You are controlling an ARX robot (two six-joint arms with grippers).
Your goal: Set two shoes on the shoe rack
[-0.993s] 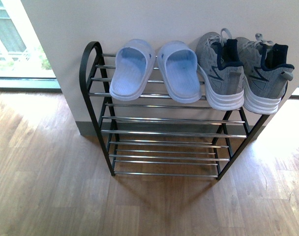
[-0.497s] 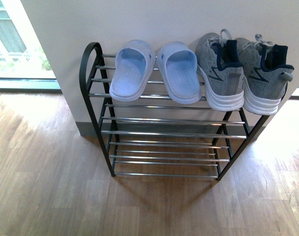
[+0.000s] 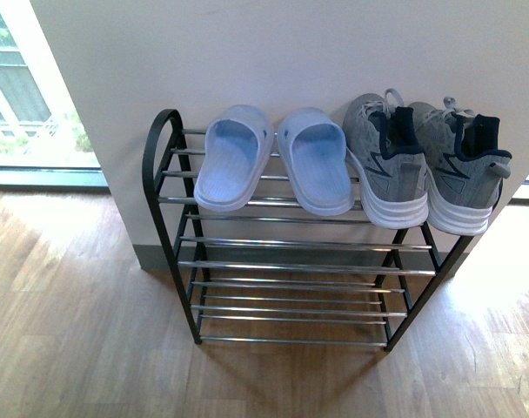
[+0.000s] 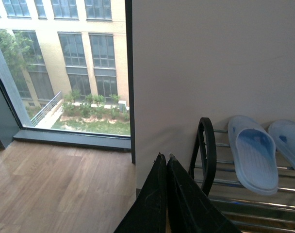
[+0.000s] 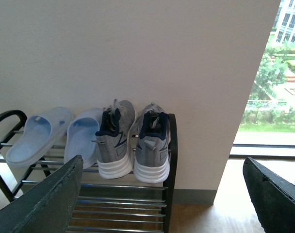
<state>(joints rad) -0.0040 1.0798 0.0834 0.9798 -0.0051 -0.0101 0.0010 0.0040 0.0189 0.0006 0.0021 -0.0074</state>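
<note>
While I read the front view, the shoe rack (image 3: 291,261) fills the middle of the frame against the pale wall (image 3: 291,52), standing on the wooden floor (image 3: 73,348), with its arched end at nine o'clock and its lower tiers of chrome bars bare. On its top tier, at about eleven o'clock of the rack, lies the pair of pale blue slides (image 3: 277,161), side by side and close together, heels toward me. Just beside them at one o'clock sit the grey sneakers (image 3: 425,165), also side by side, their white soles overhanging the front bar. I judge the placing done: both sneakers rest on the rack and nothing remains on the floor that I can see. Neither arm shows in the front view. My left claw (image 4: 166,162) has its two dark fingers pressed together with nothing between them, near the rack's arched end. My right claw (image 5: 162,194) stands wide, its fingers far apart at either edge of its view, holding nothing, facing the sneakers from well back. Next, I judge, only a clear retreat is called for, without brushing the rack.
</note>
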